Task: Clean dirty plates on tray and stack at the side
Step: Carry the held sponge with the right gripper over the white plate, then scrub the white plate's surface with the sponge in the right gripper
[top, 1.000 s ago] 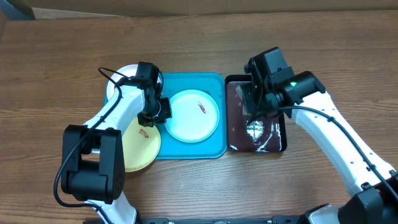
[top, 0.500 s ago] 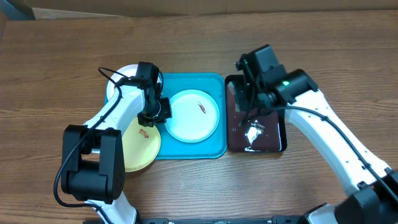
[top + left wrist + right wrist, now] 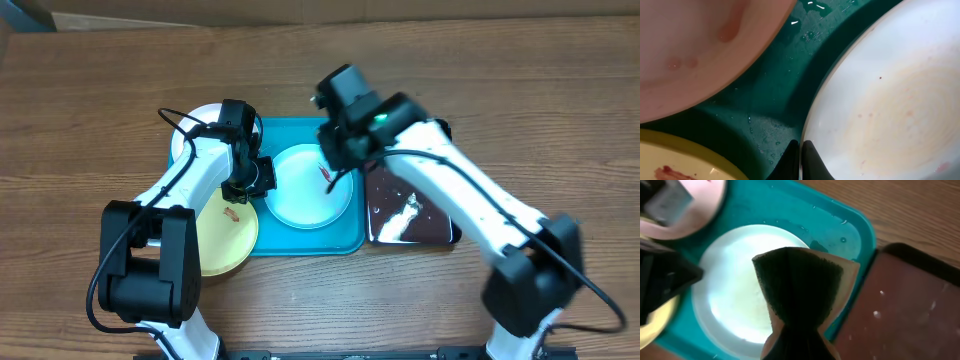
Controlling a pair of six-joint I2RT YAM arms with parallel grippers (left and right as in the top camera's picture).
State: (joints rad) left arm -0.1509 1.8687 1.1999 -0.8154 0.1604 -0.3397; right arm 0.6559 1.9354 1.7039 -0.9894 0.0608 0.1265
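Note:
The pale mint plate (image 3: 305, 195) lies in the turquoise tray (image 3: 345, 240) with a red smear (image 3: 327, 173) on it. My left gripper (image 3: 256, 180) is shut on that plate's left rim (image 3: 807, 120), its fingertips (image 3: 801, 150) pinched together there. My right gripper (image 3: 338, 162) hovers over the plate's right side, shut on a sponge (image 3: 800, 285) with its dark scrub face turned towards the wrist camera. The yellow plate (image 3: 228, 240), smeared red, overlaps the tray's lower left edge. The white plate (image 3: 198, 125) sits at the tray's upper left.
A glossy black tray (image 3: 425, 225) stands just right of the turquoise one, with a white reflection in it. Bare wooden table surrounds both trays. A cardboard wall runs along the back edge.
My right arm has swung left from above the black tray to above the mint plate, carrying the sponge. The left arm and all three plates have stayed put.

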